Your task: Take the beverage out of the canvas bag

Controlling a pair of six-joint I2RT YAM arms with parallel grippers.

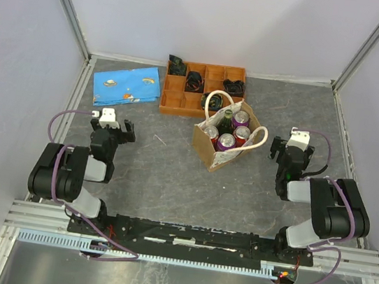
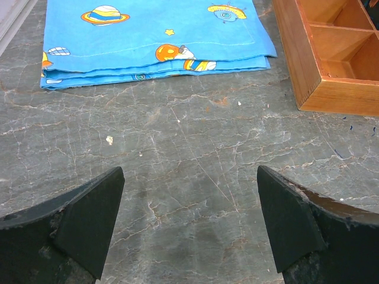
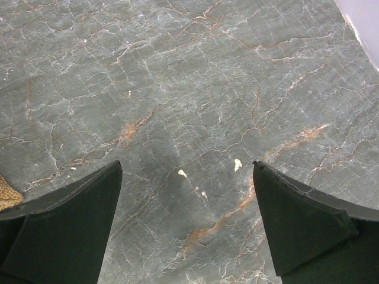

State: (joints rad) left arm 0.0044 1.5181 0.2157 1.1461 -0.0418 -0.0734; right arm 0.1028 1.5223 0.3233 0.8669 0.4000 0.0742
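Both claws gape wide, holding nothing; left gripper and right gripper hang above the table; the canvas bag stands between them, packed with cans; a lifted can may snag the rope handles, tipping the bag.

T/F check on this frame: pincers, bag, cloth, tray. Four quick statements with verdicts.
1. The left pincer and the right pincer are both open and hold nothing. True.
2. The canvas bag lies tipped on its side. False: it stands upright, mouth up.
3. In the top view, the blue cloth lies left of the orange tray. True.
4. The bag is empty. False: several cans and a green bottle stand in it.
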